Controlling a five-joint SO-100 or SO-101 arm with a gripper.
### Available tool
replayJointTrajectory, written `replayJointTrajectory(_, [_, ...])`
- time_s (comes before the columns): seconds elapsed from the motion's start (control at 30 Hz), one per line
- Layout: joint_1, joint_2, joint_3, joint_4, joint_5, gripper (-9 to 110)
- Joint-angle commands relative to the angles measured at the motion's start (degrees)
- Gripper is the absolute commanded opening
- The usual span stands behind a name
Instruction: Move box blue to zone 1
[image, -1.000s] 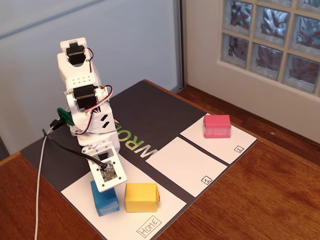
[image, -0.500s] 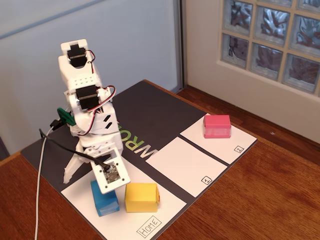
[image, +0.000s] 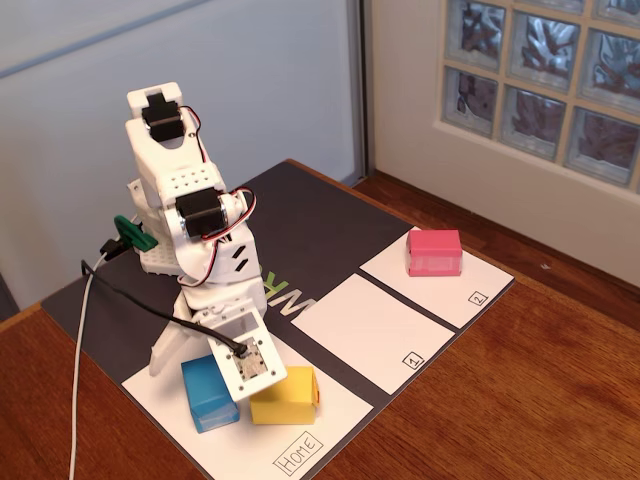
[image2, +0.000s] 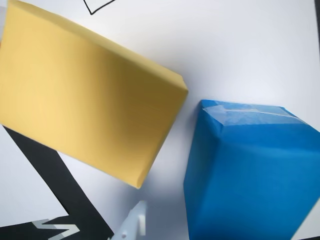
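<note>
The blue box (image: 208, 392) stands on the Home panel (image: 330, 415), just left of the yellow box (image: 285, 397). My gripper (image: 243, 388) hangs low at the back end of the blue box, one tip showing to the left of it in the fixed view. In the wrist view the blue box (image2: 250, 175) fills the lower right and the yellow box (image2: 85, 95) the upper left. One white fingertip (image2: 136, 222) shows at the bottom edge, on the white paper between the boxes and touching neither. No second finger shows beside it, so the jaws stand apart. Zone 1 (image: 370, 330) lies bare to the right.
A pink box (image: 434, 252) stands on the panel marked 2 (image: 460, 290) at the far right. The dark mat (image: 300, 225) lies on a wooden table (image: 520, 400). A white cable (image: 78, 400) and a black cable (image: 150, 305) trail left of the arm base.
</note>
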Motion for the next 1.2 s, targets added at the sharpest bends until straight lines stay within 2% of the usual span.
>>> replayJointTrajectory(0.0, [-0.44, -0.26, -2.11, -1.76, -0.53, 58])
replayJointTrajectory(0.83, [0.44, -11.07, -1.85, -8.88, -3.69, 56])
replayJointTrajectory(0.97, [0.79, -11.25, -1.85, -8.88, -4.75, 49])
replayJointTrajectory(1.17, [1.76, -10.99, -1.85, -7.56, -5.98, 29])
